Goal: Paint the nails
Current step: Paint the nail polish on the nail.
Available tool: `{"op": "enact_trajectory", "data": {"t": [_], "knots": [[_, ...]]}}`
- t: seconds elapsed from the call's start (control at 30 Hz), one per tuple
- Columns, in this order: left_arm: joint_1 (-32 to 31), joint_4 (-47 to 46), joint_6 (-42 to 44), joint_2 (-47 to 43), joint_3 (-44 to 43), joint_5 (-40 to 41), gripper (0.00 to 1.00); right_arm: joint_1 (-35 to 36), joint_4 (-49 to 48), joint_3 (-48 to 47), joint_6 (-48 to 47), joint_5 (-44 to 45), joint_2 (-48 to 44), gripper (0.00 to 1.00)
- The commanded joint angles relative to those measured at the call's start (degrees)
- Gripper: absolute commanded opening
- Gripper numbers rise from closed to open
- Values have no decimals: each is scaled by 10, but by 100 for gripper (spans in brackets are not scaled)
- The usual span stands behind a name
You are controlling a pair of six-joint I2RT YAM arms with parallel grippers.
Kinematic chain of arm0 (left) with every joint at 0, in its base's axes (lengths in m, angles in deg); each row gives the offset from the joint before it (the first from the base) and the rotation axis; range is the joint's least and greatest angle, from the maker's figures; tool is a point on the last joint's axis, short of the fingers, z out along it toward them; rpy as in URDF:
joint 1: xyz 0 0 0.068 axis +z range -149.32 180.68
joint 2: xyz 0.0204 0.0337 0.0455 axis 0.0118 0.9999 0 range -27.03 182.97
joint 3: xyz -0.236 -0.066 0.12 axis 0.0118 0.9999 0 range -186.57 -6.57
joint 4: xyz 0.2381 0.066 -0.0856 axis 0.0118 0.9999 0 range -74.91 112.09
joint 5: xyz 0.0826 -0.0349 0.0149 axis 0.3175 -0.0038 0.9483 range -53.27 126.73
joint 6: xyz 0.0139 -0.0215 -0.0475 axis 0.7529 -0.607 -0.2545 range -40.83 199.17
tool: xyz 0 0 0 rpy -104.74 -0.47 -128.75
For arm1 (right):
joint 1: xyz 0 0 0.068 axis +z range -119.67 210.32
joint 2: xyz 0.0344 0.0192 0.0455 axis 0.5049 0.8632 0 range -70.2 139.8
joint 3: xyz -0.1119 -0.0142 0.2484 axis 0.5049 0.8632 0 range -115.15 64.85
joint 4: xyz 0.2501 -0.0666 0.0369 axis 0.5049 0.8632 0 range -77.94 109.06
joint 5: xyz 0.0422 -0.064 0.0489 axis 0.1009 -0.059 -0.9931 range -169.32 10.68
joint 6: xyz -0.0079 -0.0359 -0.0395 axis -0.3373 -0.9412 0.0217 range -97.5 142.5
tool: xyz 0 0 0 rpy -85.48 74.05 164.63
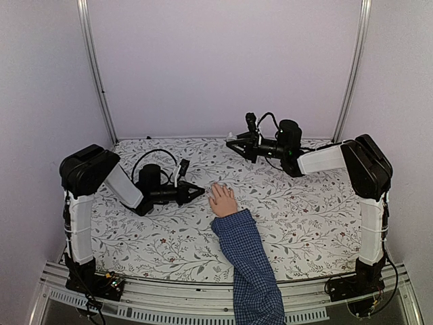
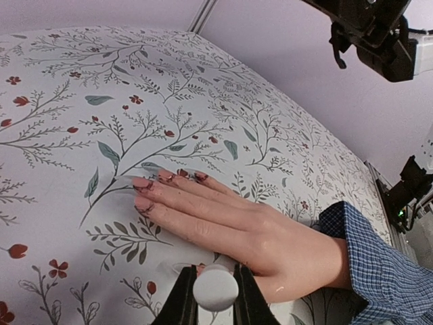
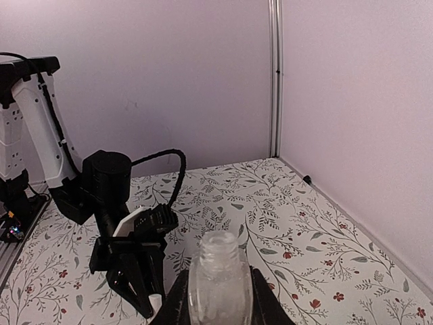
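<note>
Two hands shut: I see L hand pinching white round cap just beside person's palm, R hand gripping clear open bottle nr back edge. Nails, reddish, lie flat mid surface; bare stretch from them to back wall.

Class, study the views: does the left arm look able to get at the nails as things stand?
Probably yes. The left gripper, clamping a white cap, sits just beside the hand, and nothing lies between it and the nails, which face up uncovered.
</note>
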Motion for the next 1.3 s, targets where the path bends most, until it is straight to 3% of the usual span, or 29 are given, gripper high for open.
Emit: {"op": "enact_trajectory", "data": {"t": [0.0, 1.27], "knots": [[-4, 4, 4, 11, -9, -1, 0, 0, 0, 0, -4, 8, 6, 0], [-4, 11, 5, 25, -17, -4, 0, 0, 1, 2, -4, 12, 7, 0]]}}
